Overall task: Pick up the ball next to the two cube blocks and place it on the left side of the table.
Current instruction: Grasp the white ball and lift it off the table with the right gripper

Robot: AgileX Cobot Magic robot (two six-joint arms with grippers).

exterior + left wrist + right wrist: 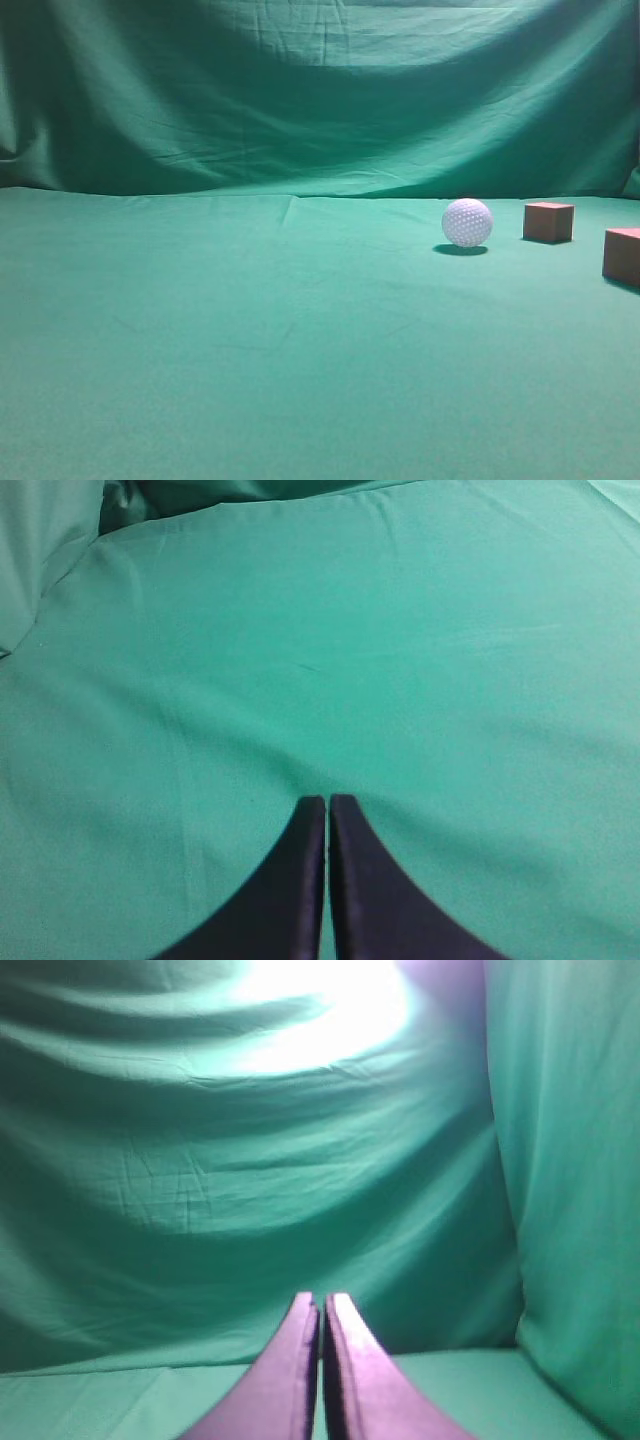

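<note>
The white dimpled ball (467,222) rests on the green table (250,340) at the right, towards the back. Two reddish-brown cube blocks stand to its right: one (548,221) close by, the other (622,256) nearer and cut by the right edge. Neither gripper shows in the exterior view. My left gripper (327,800) is shut and empty over bare green cloth. My right gripper (321,1298) is shut and empty, pointing at the wrinkled backdrop. The ball and cubes do not show in either wrist view.
A wrinkled green cloth backdrop (320,90) hangs behind the table. In the right wrist view a cloth wall (570,1180) stands at the right and a bright light patch (330,1000) sits at the top.
</note>
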